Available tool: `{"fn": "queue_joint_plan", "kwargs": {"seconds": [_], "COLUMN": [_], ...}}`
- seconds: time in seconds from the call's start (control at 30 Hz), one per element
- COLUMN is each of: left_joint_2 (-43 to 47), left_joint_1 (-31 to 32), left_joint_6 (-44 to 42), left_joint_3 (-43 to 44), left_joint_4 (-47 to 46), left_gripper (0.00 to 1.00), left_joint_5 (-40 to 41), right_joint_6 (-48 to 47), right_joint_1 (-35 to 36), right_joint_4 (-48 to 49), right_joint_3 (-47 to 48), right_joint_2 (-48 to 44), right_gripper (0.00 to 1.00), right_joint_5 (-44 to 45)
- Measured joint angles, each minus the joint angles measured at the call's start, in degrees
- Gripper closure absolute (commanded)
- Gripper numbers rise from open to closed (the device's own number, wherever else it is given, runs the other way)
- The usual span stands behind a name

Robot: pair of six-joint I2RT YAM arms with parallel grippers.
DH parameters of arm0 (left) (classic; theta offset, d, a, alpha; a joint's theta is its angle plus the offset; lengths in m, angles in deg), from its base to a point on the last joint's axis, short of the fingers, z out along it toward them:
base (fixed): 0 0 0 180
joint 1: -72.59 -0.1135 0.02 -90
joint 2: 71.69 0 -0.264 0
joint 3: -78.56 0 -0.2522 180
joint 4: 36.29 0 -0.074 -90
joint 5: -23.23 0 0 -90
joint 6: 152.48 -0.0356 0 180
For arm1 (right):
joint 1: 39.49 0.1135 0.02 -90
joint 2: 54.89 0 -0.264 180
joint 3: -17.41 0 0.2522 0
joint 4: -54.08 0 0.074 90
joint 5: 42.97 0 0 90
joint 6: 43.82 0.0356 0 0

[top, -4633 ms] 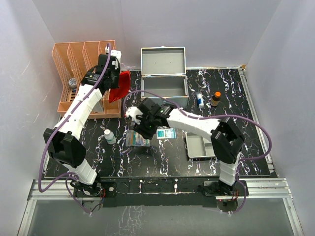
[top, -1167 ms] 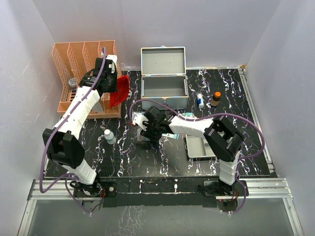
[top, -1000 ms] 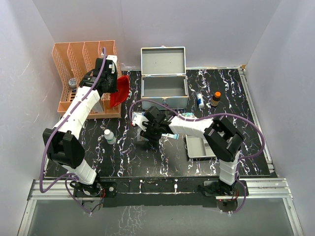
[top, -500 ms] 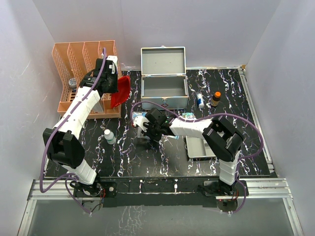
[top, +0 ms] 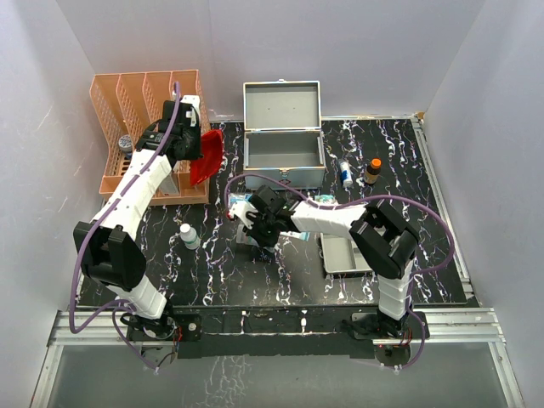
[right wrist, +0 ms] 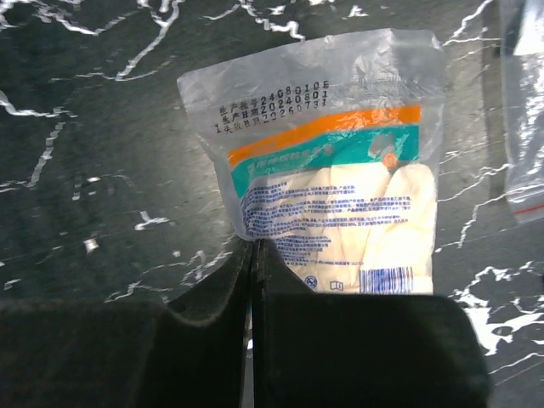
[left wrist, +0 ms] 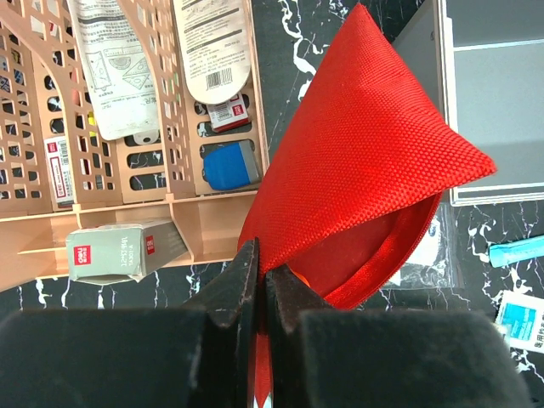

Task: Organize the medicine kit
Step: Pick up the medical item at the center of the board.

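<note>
Medicine kit [top: 283, 151]: lid open, on tabletop [top: 212, 272]. Left jaws: clamped on red pouch [left wrist: 357, 153] beside orange rack [left wrist: 127, 204]. Right jaws: pinched together on clear packet [right wrist: 340, 170].

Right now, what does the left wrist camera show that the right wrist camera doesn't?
Only the left wrist view: the left gripper shut on a red pouch, a peach rack with labelled supplies in it, and a corner of the metal case at the right. Only the right wrist view: the right gripper shut on the near edge of a clear packet with orange and teal stripes, lying flat. Both: the black marbled table and closed fingers at the bottom.
</note>
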Motion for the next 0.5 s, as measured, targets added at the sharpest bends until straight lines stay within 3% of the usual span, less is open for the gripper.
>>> {"fn": "queue_joint_plan", "kwargs": {"seconds": [0.2, 0.5], "left_joint_2": [0.00, 0.00], "left_joint_1": [-0.28, -0.31], "left_joint_6": [0.02, 0.15], "left_joint_3": [-0.02, -0.02], "left_joint_4": [0.00, -0.13], "left_gripper": [1.00, 1.00], "left_joint_5": [0.00, 0.00], "right_joint_6": [4.68, 13.29], "right_joint_1": [-0.22, -5.51], "right_joint_4": [-7.98, -6.84], "right_joint_3": [8.15, 15.87], "right_joint_2": [0.00, -4.76], "right_gripper": [1.00, 1.00], "right_joint_5": [-5.35, -12.79]}}
